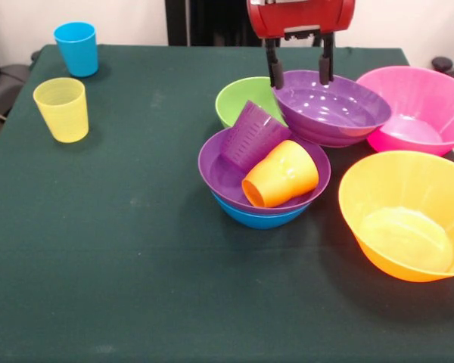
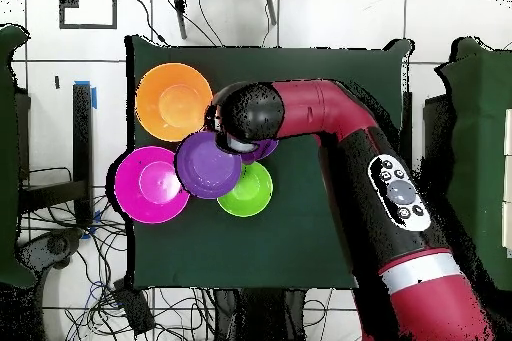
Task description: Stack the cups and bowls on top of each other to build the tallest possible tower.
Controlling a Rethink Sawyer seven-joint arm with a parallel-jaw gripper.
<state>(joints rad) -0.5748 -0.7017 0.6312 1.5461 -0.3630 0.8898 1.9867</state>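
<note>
My gripper [image 1: 300,72] hangs open, its two fingers spread in the air, higher than a tilted purple bowl [image 1: 333,106] that leans on neighbouring bowls. In front stands the tower: a blue bowl [image 1: 261,219] with a second purple bowl [image 1: 219,170] nested in it. A purple cup [image 1: 250,136] and an orange cup [image 1: 281,174] lie tipped inside. The green bowl [image 1: 238,98] sits behind it. The pink bowl [image 1: 424,106] and orange bowl [image 1: 408,219] are at the right. A blue cup [image 1: 76,48] and a yellow cup [image 1: 62,109] stand upright far left. In the overhead view the arm [image 2: 330,117] hides the gripper.
The table is covered with a dark green cloth [image 1: 121,265]. In the overhead view the orange bowl [image 2: 174,101], pink bowl [image 2: 150,184], purple bowl [image 2: 205,165] and green bowl [image 2: 248,190] cluster at the cloth's left half. Cables lie on the floor around the table.
</note>
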